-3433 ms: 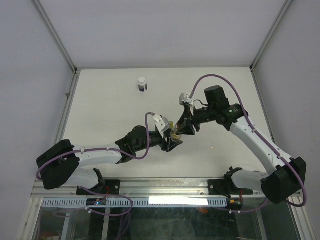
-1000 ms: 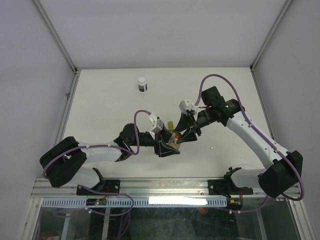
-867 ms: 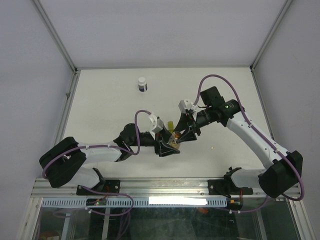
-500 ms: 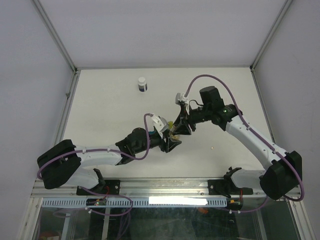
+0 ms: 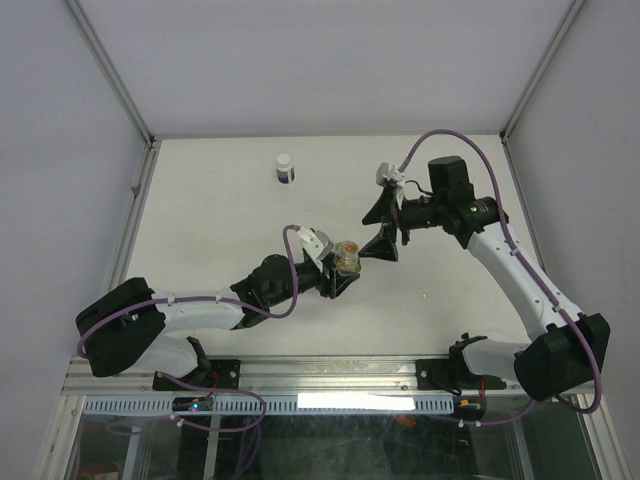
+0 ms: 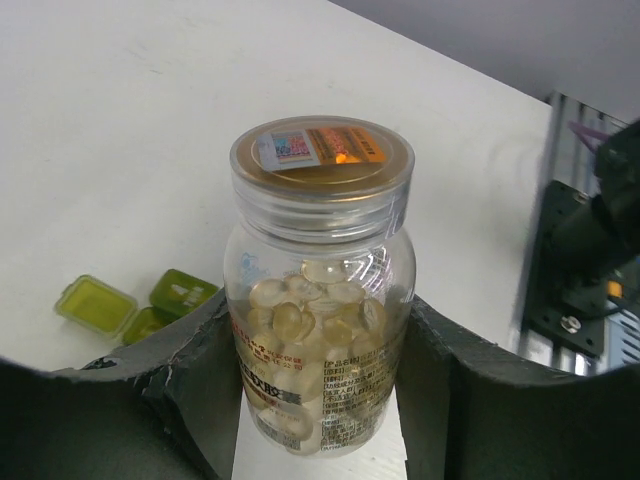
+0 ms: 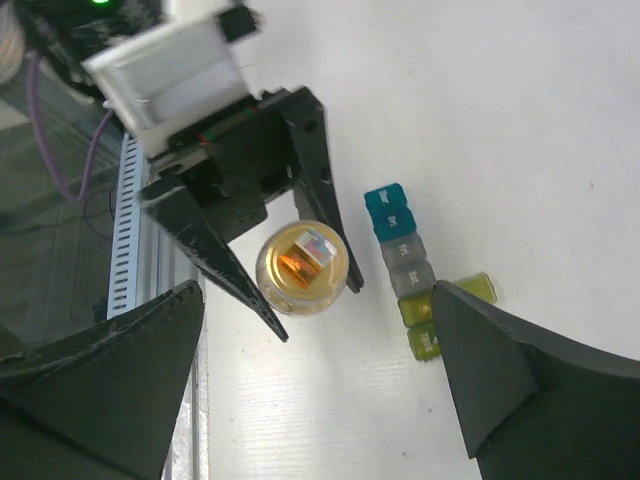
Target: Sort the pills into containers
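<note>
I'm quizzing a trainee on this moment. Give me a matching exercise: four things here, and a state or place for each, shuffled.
1 clear pill bottle
2 right hand
3 white-capped dark bottle
4 compartment strip

a open, holding nothing
b capped, gripped in the left hand
c lying flat on the table
d standing alone, far from both arms

Pairs: 1-b, 2-a, 3-d, 4-c
</note>
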